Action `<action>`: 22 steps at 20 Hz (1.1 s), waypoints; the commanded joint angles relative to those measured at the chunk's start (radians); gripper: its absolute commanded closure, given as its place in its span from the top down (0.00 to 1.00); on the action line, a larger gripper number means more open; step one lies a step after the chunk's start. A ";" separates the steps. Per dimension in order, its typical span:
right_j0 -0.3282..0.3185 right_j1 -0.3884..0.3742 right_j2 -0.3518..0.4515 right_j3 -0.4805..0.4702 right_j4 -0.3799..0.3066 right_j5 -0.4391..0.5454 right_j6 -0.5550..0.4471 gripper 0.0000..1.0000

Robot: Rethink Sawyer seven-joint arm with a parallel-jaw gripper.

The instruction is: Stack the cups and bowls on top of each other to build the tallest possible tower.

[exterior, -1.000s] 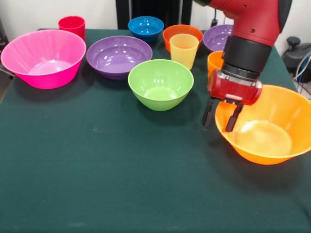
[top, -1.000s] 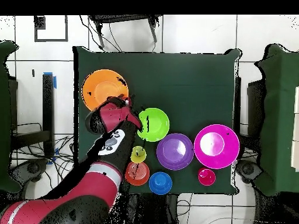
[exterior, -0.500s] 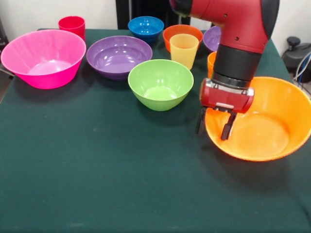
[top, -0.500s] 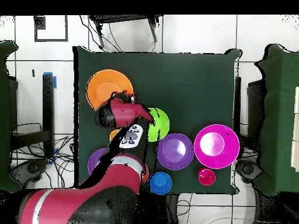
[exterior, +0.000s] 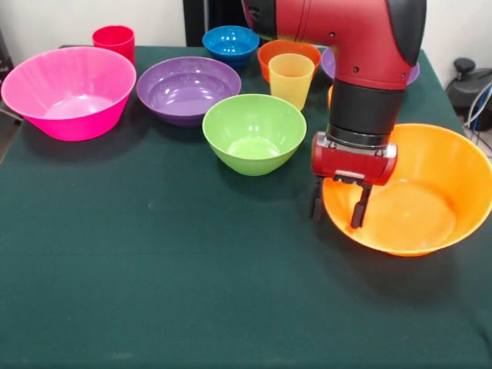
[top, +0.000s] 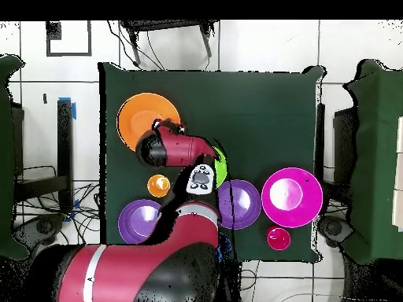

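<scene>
From above I see my red arm [top: 169, 149] covering the rim of the big glossy orange plastic bowl [top: 142, 118]; a small orange tumbler [top: 158, 185] sits just beside.

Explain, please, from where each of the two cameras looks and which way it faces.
Front view: sits across the table, well above it, looking down towards the robot; shows the arm and the gripper astride the rim of the big orange bowl.
Overhead view: sits above, looking straight down on the table; the arm enters from the bottom edge.
Both share that bowl, the big pink bowl and the green bowl.
</scene>
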 commanded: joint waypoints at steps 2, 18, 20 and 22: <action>-0.029 0.019 0.210 0.068 -0.021 0.246 0.005 1.00; -0.059 0.010 0.255 0.086 -0.047 0.275 0.006 1.00; -0.060 0.011 0.254 0.082 -0.050 0.277 0.003 1.00; -0.062 0.011 0.255 0.080 -0.051 0.278 0.000 1.00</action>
